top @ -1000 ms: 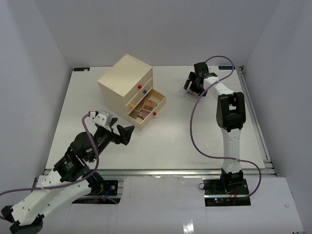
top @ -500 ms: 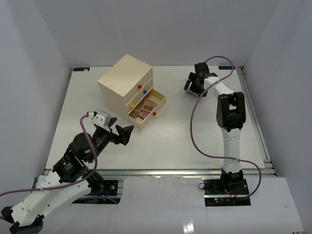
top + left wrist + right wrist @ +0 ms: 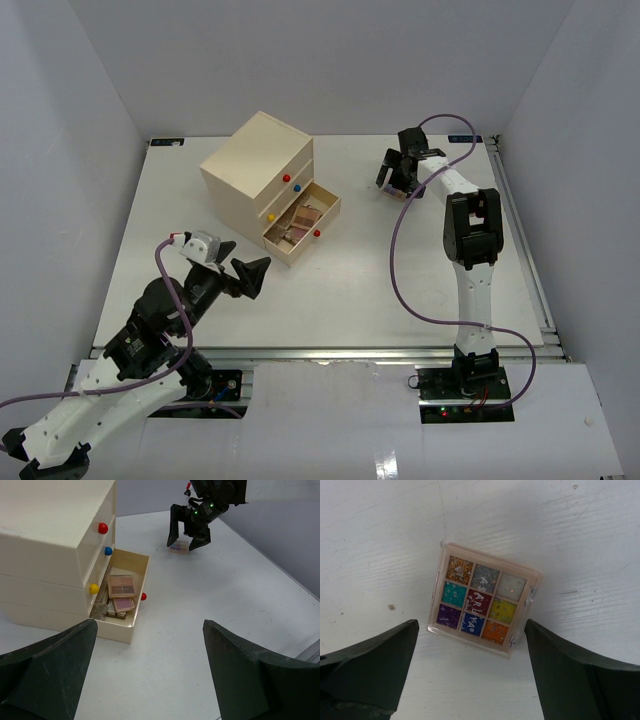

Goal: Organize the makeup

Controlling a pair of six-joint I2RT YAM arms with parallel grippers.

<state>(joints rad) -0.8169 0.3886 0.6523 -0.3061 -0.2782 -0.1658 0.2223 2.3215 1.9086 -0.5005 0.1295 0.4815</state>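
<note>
Upper right of white table point(image 3: 340, 275), grey walls point(image 3: 60, 150) around: right gripper point(image 3: 398, 182) spread over glitter palette point(image 3: 483, 606); left gripper point(image 3: 240, 272) spread, lower left.

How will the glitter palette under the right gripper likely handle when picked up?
The glitter palette looks like a rigid flat plastic case: probably stiff and light. Lying flat on the table, it shouldn't roll; its glossy lid may slip.

**Layout around the drawer chest**

The drawer chest point(image 3: 258, 165) stands on the table point(image 3: 340, 290). Its bottom drawer point(image 3: 115, 630) is pulled out toward the front, with flat palettes point(image 3: 122, 585) stacked inside. Well to the chest's right, a single palette point(image 3: 482, 606) lies beneath the right gripper point(image 3: 398, 178). The left gripper point(image 3: 245, 272) hangs before the chest.
</note>
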